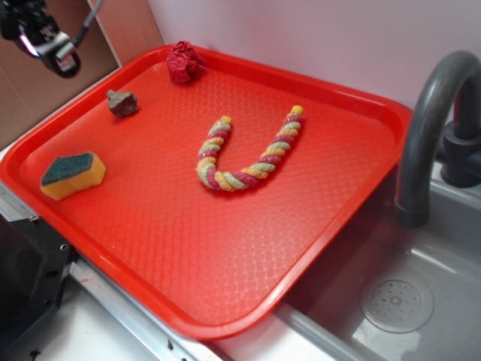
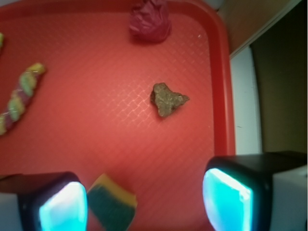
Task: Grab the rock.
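The rock (image 1: 122,103) (image 2: 167,99) is a small angular grey-brown stone lying on the red tray (image 1: 301,226) near its far left corner. My gripper (image 1: 46,41) (image 2: 144,202) hangs high above the tray's left rim, well clear of the rock. It is open, with a wide gap between the two glowing pads (image 2: 226,199) and nothing held. In the wrist view the rock lies ahead of the jaws, slightly right of centre.
A dark red wrinkly ball (image 1: 183,62) (image 2: 150,20) sits at the tray's far corner. A yellow sponge with a green top (image 1: 73,174) (image 2: 113,202) lies at the left. A U-shaped rope (image 1: 244,154) occupies the middle. A grey faucet (image 1: 432,128) and sink (image 1: 391,301) stand right.
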{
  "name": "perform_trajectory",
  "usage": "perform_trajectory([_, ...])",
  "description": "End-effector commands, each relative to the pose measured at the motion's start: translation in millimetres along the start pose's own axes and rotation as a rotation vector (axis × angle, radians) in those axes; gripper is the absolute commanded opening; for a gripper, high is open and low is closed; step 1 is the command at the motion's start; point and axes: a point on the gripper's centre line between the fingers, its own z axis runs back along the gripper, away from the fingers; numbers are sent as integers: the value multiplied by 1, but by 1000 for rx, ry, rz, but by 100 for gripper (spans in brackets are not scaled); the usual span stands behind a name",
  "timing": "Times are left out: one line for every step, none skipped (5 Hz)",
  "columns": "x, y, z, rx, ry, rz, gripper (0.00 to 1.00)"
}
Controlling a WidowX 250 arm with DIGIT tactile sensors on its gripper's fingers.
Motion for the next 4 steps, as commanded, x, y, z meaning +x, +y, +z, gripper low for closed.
perform_trajectory([21, 29, -16, 39, -56, -16, 100])
perform_trajectory([23, 30, -23, 0, -64, -3, 100])
perform_trajectory([31, 33, -35, 11, -50, 9, 100])
perform_trajectory([38, 31, -47, -7, -35, -10, 100])
